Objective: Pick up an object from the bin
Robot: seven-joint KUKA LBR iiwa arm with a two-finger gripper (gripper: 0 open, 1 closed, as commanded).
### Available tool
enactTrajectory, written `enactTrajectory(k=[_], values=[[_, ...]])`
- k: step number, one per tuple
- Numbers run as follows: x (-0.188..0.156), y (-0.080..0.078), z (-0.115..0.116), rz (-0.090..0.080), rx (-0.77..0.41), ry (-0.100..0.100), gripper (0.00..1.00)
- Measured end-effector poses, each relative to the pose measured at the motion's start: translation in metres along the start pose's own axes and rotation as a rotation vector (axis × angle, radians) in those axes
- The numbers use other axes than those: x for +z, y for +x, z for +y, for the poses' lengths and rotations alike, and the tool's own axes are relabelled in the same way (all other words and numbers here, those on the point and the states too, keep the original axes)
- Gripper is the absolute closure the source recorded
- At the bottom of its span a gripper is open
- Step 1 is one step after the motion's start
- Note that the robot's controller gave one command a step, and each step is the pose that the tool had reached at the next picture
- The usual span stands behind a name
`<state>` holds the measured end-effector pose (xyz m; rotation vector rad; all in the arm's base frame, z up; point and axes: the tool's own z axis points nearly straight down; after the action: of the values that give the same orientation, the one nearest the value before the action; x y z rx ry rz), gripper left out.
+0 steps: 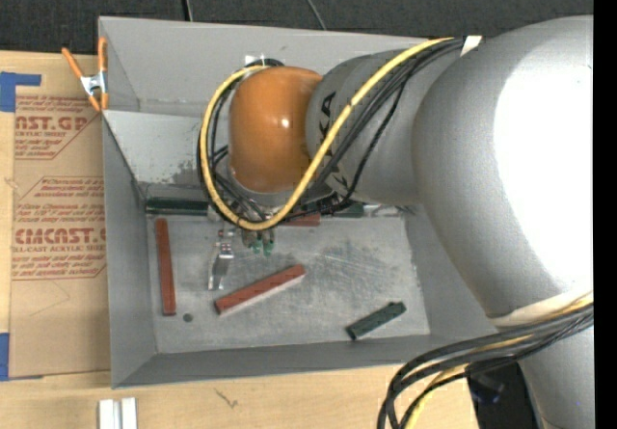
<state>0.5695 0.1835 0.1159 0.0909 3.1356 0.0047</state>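
Claw (224, 264) seemingly beside flat reddish bar (258, 289)

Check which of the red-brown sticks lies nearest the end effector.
The slanted red-brown stick mid-floor, its left end just below the end effector. The other red-brown stick lies far left, running front to back, clearly farther off.

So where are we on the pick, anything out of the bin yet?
Done: arm is down in the grey bin, end effector beside the slanted red-brown stick. In hand: nothing visibly held. Left: grasp and lift; that stick and the dark green stick lie on the floor.
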Motion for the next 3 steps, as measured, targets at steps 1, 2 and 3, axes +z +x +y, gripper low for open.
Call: enactTrajectory(k=[1, 2, 3], values=[[0.036, 0.005, -0.019, 0.01, 0.014, 0.006, 0.0], [0.035, 0.046, -0.01, 0.003, -0.087, 0.003, 0.0], [0.039, 0.048, -0.054, -0.017, -0.388, -0.004, 1.0]])
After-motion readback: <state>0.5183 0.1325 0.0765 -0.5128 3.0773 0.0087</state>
